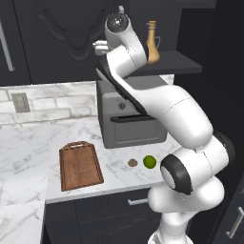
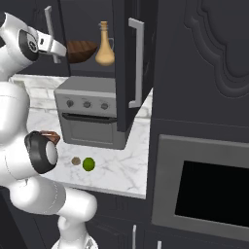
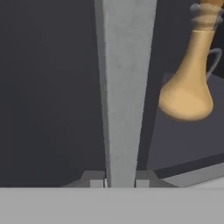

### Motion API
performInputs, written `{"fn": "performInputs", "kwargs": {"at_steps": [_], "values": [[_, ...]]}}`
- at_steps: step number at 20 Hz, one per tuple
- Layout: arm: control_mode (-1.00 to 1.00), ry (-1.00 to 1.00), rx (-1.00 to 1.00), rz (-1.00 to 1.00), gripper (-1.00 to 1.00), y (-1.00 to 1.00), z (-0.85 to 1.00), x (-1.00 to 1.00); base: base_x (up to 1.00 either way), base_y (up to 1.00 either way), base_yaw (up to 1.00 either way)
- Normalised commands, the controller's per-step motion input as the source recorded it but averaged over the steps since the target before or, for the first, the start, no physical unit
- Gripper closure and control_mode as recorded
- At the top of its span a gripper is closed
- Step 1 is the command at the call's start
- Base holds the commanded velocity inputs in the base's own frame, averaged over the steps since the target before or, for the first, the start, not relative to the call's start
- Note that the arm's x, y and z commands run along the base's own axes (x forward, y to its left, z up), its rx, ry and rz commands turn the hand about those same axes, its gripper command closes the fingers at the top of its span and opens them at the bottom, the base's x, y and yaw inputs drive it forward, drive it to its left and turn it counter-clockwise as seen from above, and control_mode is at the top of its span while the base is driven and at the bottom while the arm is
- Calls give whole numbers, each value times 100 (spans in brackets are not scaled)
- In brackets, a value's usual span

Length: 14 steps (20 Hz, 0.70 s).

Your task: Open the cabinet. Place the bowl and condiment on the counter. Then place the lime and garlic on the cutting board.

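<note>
Fingers (image 3: 120, 183) clamped on left door handle (image 3: 124, 87) (cabinet (image 2: 133, 63) half open); hasty swing risks slipping off, jolting condiment (image 3: 188, 83).

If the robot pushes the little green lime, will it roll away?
Probably yes. The lime looks like a smooth round ball, so a nudge would likely send it rolling. It sits on the flat counter with no rim near it, close to the front edge, so it might roll off. It seems small and light.

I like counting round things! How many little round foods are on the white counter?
2: a green lime and a brownish garlic beside it, in front of the grey oven, right of the cutting board.
</note>
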Motion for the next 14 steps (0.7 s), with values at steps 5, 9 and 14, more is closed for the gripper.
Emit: {"fn": "performInputs", "kwargs": {"at_steps": [5, 9, 14], "values": [[-100, 3, 7, 5, 100, -10, 0, 0, 0, 0, 0], [-100, 1, 2, 14, 100, 11, 0, -18, 0, 0, 0], [-100, 0, -1, 14, 100, 75, -3, -60, 0, 0, 0]]}}
